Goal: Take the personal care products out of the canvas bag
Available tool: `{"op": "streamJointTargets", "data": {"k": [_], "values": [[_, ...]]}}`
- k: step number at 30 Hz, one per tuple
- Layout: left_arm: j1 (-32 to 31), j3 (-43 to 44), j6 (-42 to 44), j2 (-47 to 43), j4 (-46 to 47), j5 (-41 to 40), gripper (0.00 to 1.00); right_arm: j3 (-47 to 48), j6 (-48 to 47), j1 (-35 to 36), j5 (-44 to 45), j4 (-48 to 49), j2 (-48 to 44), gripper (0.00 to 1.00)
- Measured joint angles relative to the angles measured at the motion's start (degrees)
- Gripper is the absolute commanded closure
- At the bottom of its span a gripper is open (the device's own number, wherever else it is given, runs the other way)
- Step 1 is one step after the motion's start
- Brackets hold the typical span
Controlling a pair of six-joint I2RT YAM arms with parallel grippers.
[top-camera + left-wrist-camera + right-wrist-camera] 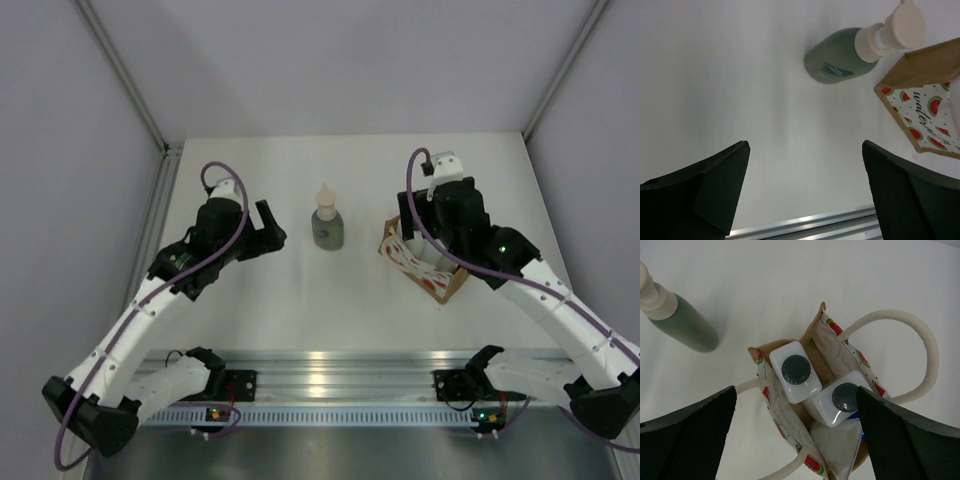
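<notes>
The grey-green pump bottle [326, 226] stands upright on the white table, out of the bag; it also shows in the left wrist view [837, 61] and the right wrist view [684, 322]. The canvas bag [425, 262] with its watermelon print stands to its right, its side [920, 115] showing in the left wrist view. In the right wrist view its rim [760, 357] frames two white bottles with dark caps [795, 371] [842, 399] and a sliver of blue cap [856, 416]. My right gripper [795, 420] is open, directly above the bag. My left gripper [805, 165] is open and empty, left of the pump bottle.
The bag's cream rope handles [925, 345] loop out to either side. A metal rail [330, 362] runs along the table's near edge. Grey walls enclose the table at left, right and back.
</notes>
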Motion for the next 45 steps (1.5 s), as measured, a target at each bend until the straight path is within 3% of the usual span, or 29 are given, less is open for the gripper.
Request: {"op": "streamJointTargets", "data": {"k": [4,6,9,14,18,19,20,25,35,41,43,45], "values": [[-8.24,3.67,-4.76,5.86,1.49,-1.55,0.02,0.0,-0.46,-1.62,-4.26,-2.16,0.48,0.04],[-12.46,5.2,-7.15,7.96,1.88,-3.15,0.02,0.13,-1.4,-5.18,-7.89,-2.8,1.97,0.17],[-17.35,6.45,-9.84,10.14,2.78,-5.22,0.02,1.68,-3.5,-11.13,-14.36,-4.39,6.34,0.24],[-20.74,6.54,-11.39,10.78,3.02,-7.08,0.02,6.25,-8.26,-13.2,-19.67,-7.28,15.5,0.29],[-20.7,5.84,-11.1,9.25,3.06,-9.11,0.02,8.5,-10.8,-13.2,-21.57,-8.87,21.14,0.23],[-20.72,5.22,-10.78,8.35,3.17,-9.68,0.02,8.66,-11.13,-13.2,-21.81,-9.31,21.94,0.06],[-20.72,4.68,-10.54,7.63,3.13,-10.03,0.02,8.66,-11.26,-13.2,-21.99,-9.51,22.58,0.01],[-20.72,1.75,-8.24,3.69,2.36,-12.33,0.02,9.44,-13.16,-13.2,-21.9,-10.47,25.99,0.01],[-20.72,1.68,-2.36,0.11,-2.67,-19.32,0.02,10.93,-15.67,-12.68,-21.22,-11.65,32.33,0.23],[-20.72,1.68,-0.26,-1.64,-5.75,-21.49,0.02,11.41,-16.35,-12.28,-20.72,-12.11,34.36,0.28],[-20.72,1.68,0.09,-2.08,-6.51,-21.94,0.02,11.91,-16.57,-12.28,-20.68,-12.46,34.69,0.35],[-20.72,1.66,0.44,-2.21,-6.86,-22.32,0.02,12.09,-16.7,-12.17,-20.98,-12.68,34.84,0.51]]}}
